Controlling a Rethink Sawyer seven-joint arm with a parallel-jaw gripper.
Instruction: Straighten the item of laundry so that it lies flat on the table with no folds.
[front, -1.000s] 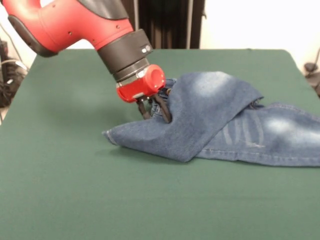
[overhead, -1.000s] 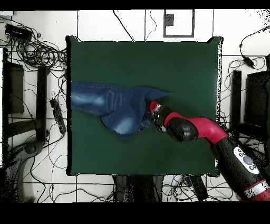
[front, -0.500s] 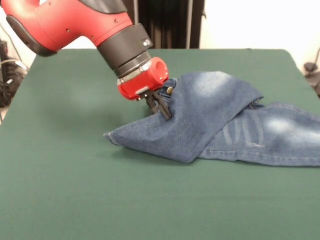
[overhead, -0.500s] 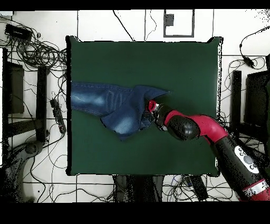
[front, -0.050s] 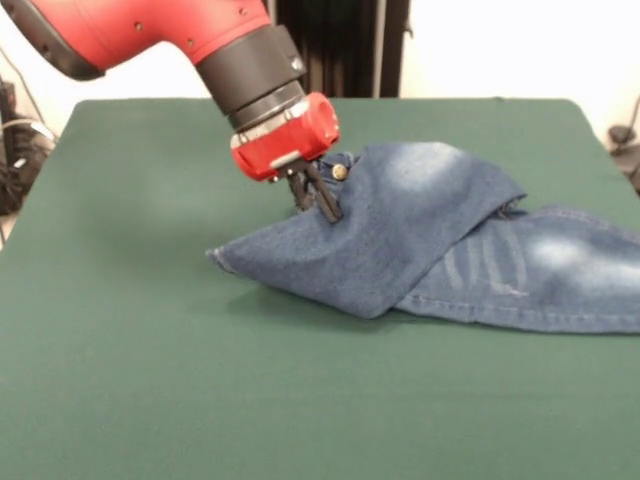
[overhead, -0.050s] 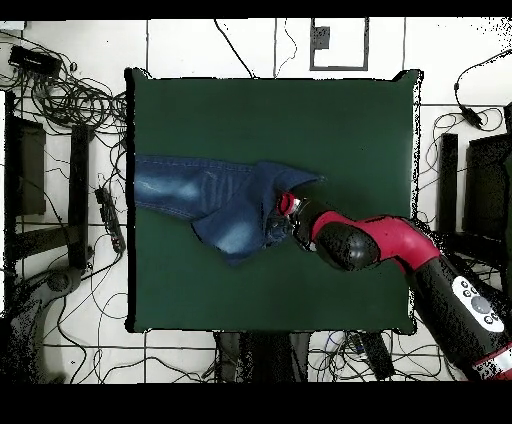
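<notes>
Green felt table (front, -0.050s: 130, 330) fills front view. Jeans (front, -0.050s: 450, 240) lie centre to right edge, one part folded over into a raised peak. Gripper (front, -0.050s: 318, 198), upper centre, fingers pinched on denim edge beside the metal button (front, -0.050s: 340, 172).

Lay folded on the green bench (overhead, -0.050s: 340, 120): jeans (overhead, -0.050s: 215, 195), one leg stretched past the bench's left edge, a flap doubled over near the middle. Reached in from lower right, red and black arm (overhead, -0.050s: 400, 250), hand (overhead, -0.050s: 281, 207) against the fold, seemingly pinching denim, grip hidden.
</notes>
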